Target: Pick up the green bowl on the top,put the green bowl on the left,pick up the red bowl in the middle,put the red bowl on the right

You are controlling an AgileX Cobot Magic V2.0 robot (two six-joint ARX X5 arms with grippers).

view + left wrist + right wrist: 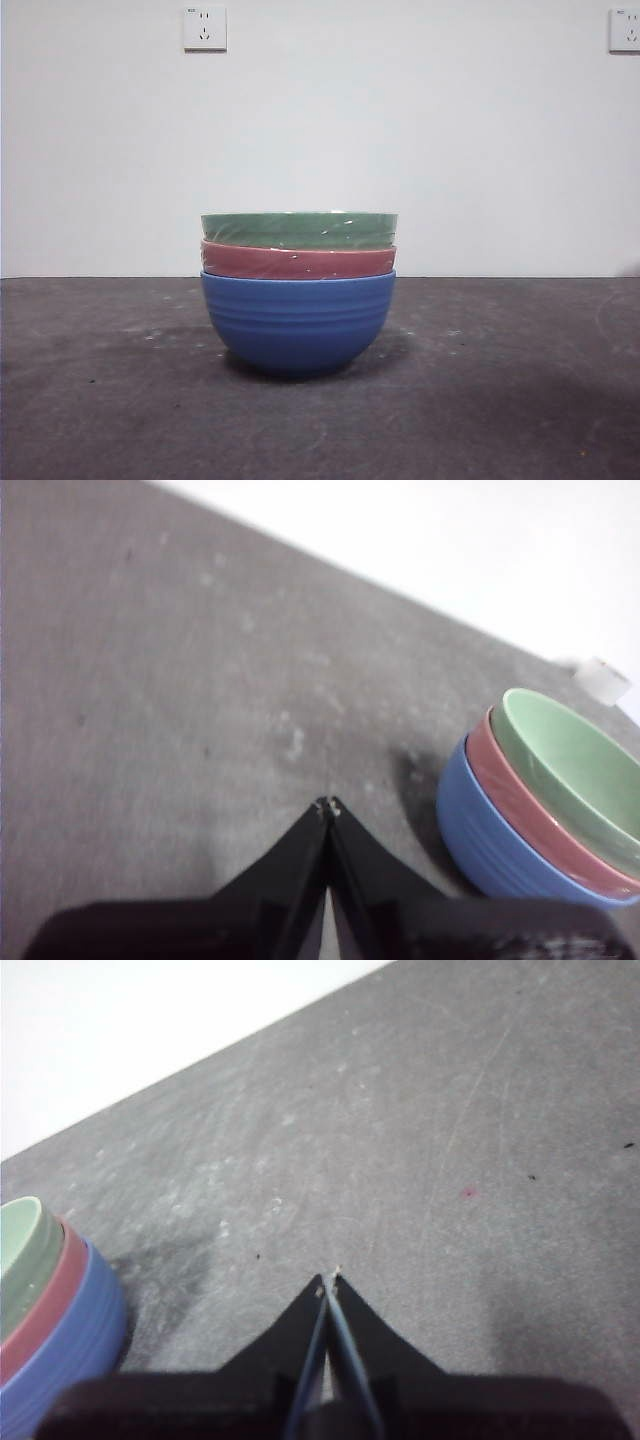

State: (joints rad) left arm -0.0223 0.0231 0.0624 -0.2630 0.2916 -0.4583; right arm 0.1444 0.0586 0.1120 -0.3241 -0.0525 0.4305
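The green bowl (299, 229) sits on the top of a stack of three, nested inside the red bowl (298, 262), which is nested in a blue bowl (298, 322) standing on the middle of the dark grey bench (100, 400). Because they are nested, only the upper band of the green and the red bowl shows from the front, and the rest of their walls is hidden inside the bowl below. The green one must probably be lifted first, since it covers the red one. The left gripper (328, 806) hangs over bare bench to the left of the stack, its fingers closed tip to tip and holding nothing. The right gripper (328, 1278) hangs over the bench to the right, also pressed together and empty. Neither arm appears in the front view. In both wrist views the stack is cut by the picture edge.
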